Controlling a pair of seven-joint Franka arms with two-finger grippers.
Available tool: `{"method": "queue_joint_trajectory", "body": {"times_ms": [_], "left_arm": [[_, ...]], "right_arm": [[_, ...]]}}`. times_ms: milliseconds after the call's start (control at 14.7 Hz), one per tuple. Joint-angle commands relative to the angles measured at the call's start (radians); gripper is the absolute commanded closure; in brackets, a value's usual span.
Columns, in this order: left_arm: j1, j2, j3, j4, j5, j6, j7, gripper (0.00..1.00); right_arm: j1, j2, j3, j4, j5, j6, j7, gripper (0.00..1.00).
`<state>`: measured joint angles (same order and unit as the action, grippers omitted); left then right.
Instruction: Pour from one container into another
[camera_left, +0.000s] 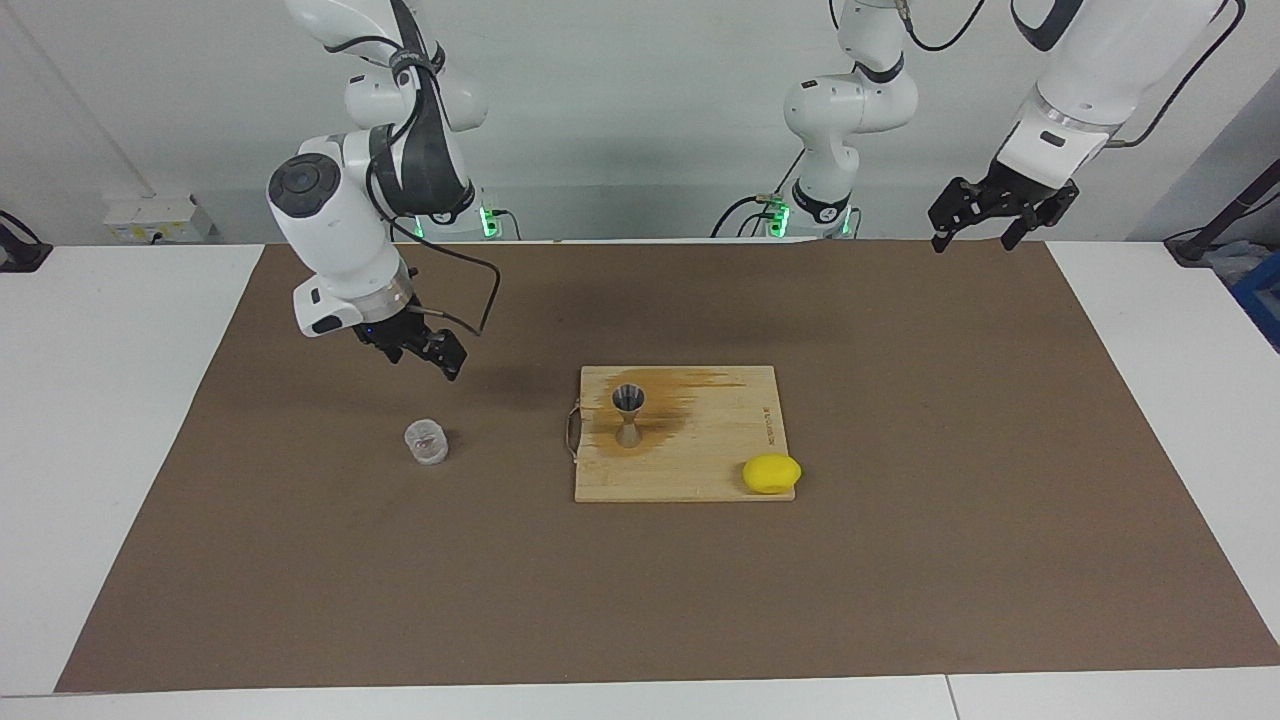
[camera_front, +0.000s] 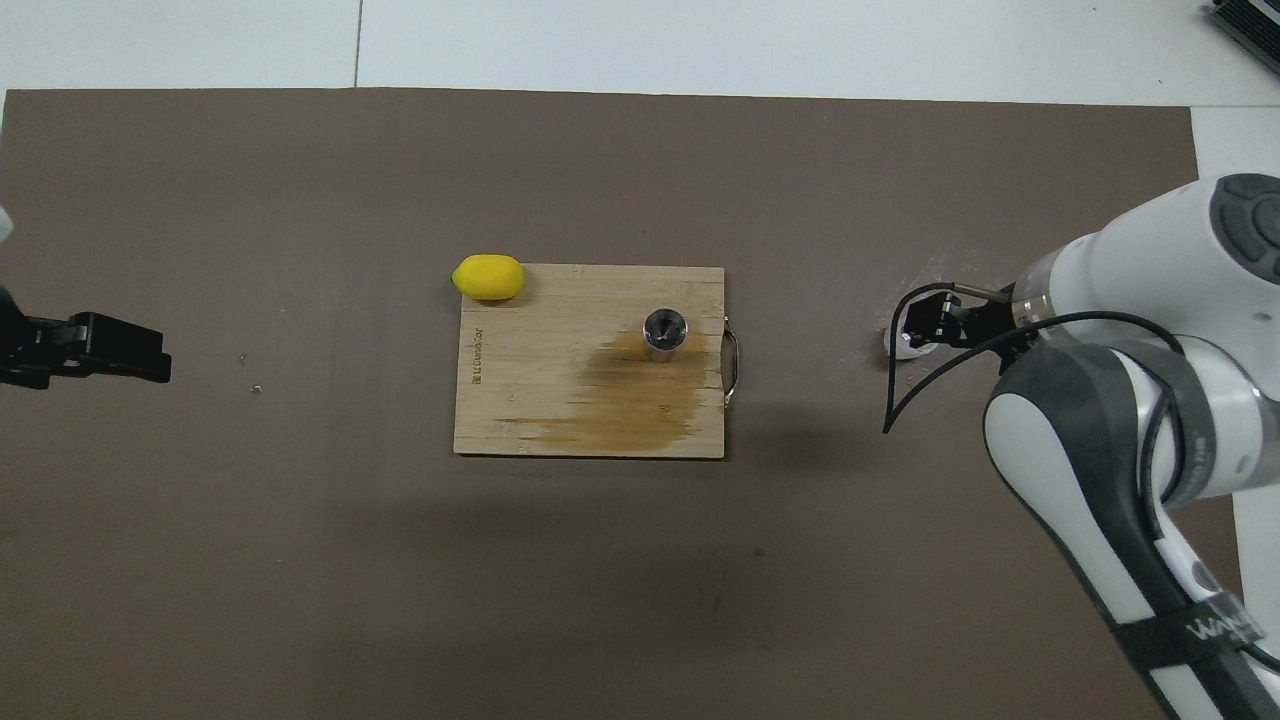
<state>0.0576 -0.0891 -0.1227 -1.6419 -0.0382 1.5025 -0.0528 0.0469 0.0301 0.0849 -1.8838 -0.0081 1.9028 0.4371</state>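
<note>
The clear cup (camera_left: 427, 441) stands upright on the brown mat, toward the right arm's end of the table. In the overhead view only a whitish edge of the cup (camera_front: 898, 344) shows under the gripper. My right gripper (camera_left: 432, 356) hangs open in the air above the cup, apart from it; it also shows in the overhead view (camera_front: 928, 324). The metal jigger (camera_left: 628, 414) stands upright on the wooden board (camera_left: 720, 440), seen from above in the overhead view (camera_front: 665, 333). My left gripper (camera_left: 985, 228) waits open and empty, raised over the mat's edge at its own end (camera_front: 110, 350).
A yellow lemon-like lump (camera_left: 771, 473) lies at the board's corner farthest from the robots, toward the left arm's end (camera_front: 488, 277). The board (camera_front: 560, 380) has a dark wet stain around the jigger and a metal handle (camera_front: 733, 362) on its edge facing the cup.
</note>
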Motion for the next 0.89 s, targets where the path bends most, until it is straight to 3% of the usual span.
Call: {"method": "queue_joint_trajectory", "body": {"times_ms": [0, 341, 613, 818], "left_arm": [[0.001, -0.021, 0.003, -0.025, -0.008, 0.042, 0.005, 0.0], [-0.008, -0.021, 0.005, -0.026, -0.008, 0.048, 0.007, 0.0], [-0.007, -0.021, 0.005, -0.026, -0.008, 0.036, 0.007, 0.0], [-0.004, -0.021, 0.005, -0.026, -0.008, 0.036, 0.007, 0.0]], "right_arm": [[-0.006, 0.014, 0.003, 0.167, -0.078, -0.112, -0.07, 0.0], [-0.032, 0.025, -0.004, 0.385, -0.066, -0.309, -0.078, 0.0], [-0.068, -0.015, -0.008, 0.384, -0.063, -0.381, -0.138, 0.0], [-0.07, -0.054, -0.011, 0.307, 0.006, -0.372, -0.13, 0.0]]}}
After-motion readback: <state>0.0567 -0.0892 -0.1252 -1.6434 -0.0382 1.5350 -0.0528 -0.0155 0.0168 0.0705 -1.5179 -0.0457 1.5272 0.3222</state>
